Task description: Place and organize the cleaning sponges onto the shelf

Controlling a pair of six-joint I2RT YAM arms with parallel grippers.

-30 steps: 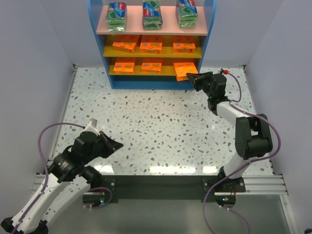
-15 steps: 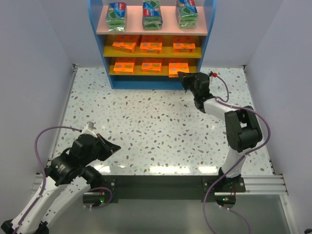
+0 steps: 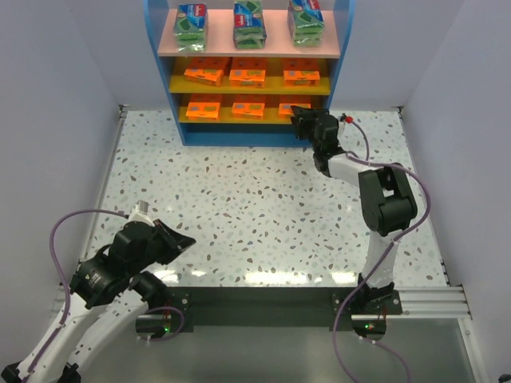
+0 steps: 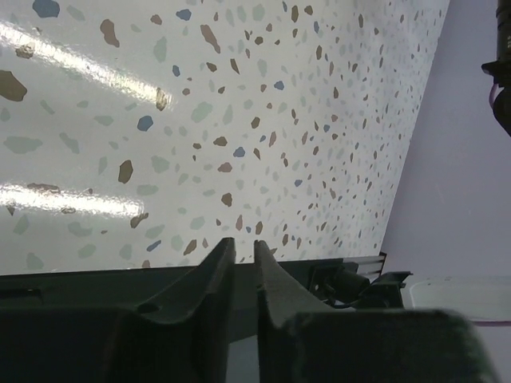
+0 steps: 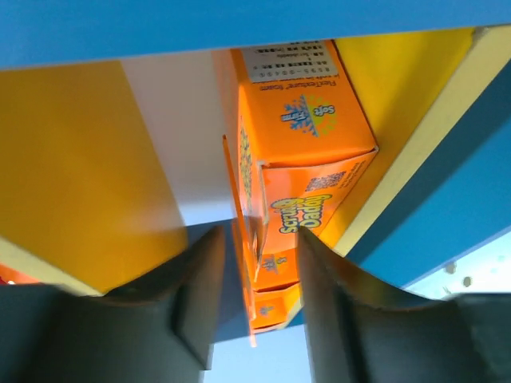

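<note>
Right hand [image 5: 259, 239] is letting go of an orange sponge pack [image 5: 303, 144], the shelf [image 3: 347, 48] around it; left hand [image 4: 245, 255] is hovering clenched, bench [image 4: 239, 96] beneath.

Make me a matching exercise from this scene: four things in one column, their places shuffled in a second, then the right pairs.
1. green-and-blue packs
2. middle row of orange packs
3. right gripper
4. left gripper

A. over the near-left part of the table
B. fingers either side of an orange pack at the bottom yellow board's right end
C. on the pink top board
D. on the upper yellow board

Pairs: 1-C, 2-D, 3-B, 4-A.
</note>
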